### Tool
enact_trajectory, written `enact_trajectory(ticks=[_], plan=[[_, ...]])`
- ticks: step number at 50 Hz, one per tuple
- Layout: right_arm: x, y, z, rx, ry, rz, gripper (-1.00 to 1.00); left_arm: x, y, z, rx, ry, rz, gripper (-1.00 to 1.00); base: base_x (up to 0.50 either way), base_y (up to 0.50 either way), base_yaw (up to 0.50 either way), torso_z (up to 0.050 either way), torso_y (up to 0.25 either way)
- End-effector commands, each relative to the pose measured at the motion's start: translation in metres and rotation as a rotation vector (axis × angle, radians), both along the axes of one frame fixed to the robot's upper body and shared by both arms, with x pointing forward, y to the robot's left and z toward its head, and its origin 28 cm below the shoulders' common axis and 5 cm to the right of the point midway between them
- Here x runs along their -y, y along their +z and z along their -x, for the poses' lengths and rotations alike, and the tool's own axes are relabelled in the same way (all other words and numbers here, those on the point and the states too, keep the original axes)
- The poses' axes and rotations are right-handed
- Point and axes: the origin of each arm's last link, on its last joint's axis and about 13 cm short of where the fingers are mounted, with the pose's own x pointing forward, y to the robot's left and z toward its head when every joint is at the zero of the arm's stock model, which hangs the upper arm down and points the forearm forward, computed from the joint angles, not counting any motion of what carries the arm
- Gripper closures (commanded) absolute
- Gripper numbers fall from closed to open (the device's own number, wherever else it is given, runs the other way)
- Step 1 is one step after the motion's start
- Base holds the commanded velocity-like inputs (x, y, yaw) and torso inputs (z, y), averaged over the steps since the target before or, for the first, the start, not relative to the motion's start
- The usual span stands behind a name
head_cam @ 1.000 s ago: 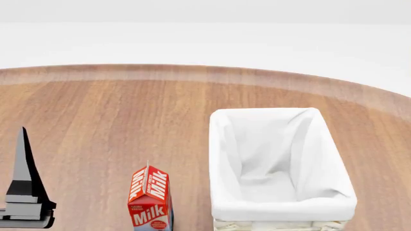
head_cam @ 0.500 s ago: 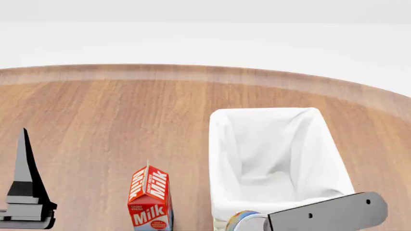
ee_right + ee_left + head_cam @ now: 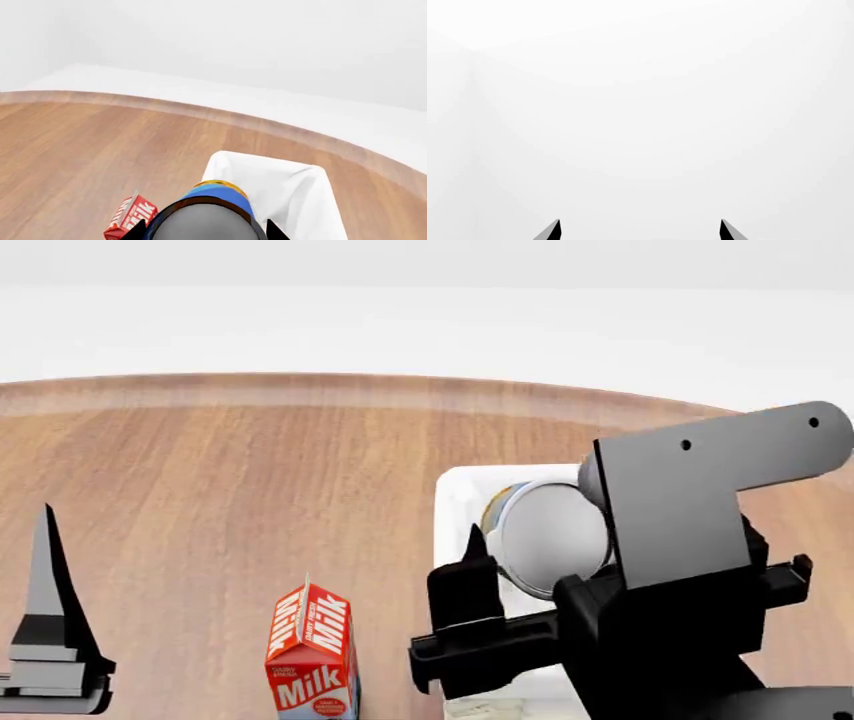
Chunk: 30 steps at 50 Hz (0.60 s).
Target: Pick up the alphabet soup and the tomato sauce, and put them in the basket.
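Observation:
My right gripper is shut on the alphabet soup, a can with a blue and yellow label and a silvery end. It hangs tilted over the near half of the basket, whose white cloth liner shows beyond the can in the right wrist view. The two black fingertips flank the can at my right gripper. My left gripper stands at the far left, fingers pointing up. In its wrist view my left gripper is open, facing only white wall. The tomato sauce is out of view.
A red milk carton stands on the wooden table just left of the basket, also the milk carton in the right wrist view. The table's curved far edge meets a white floor.
My right arm has risen from the bottom edge of the head view, carrying the alphabet soup up over the basket. The left arm has barely moved.

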Motion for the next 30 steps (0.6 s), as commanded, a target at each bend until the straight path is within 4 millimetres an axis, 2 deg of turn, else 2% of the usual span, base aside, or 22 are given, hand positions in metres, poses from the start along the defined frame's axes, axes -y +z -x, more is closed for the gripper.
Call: enact_trajectory(ticks=[1, 11, 15, 24, 30], plan=[[0.001, 0.014, -0.038, 0.037, -0.005, -0.015, 1.00, -0.001, 0.001, 0.000, 0.000, 0.001, 0.000, -1.00, 0.00, 0.00, 0.00, 0.000, 0.000], [0.007, 0.009, -0.089, 0.026, -0.008, -0.022, 1.00, -0.001, 0.001, -0.001, -0.002, 0.000, -0.001, -1.00, 0.00, 0.00, 0.00, 0.000, 0.000], [0.007, -0.003, -0.107, 0.012, -0.024, -0.005, 1.00, 0.000, 0.000, -0.001, -0.003, -0.001, -0.003, -1.00, 0.00, 0.00, 0.00, 0.000, 0.002], [0.007, -0.021, -0.140, -0.029, -0.056, -0.015, 1.00, -0.001, -0.001, -0.002, -0.005, 0.001, -0.002, -1.00, 0.00, 0.00, 0.00, 0.000, 0.000], [0.007, -0.030, -0.155, -0.044, -0.080, -0.027, 1.00, -0.001, 0.000, -0.001, -0.004, 0.002, -0.002, -1.00, 0.00, 0.00, 0.00, 0.000, 0.000]])
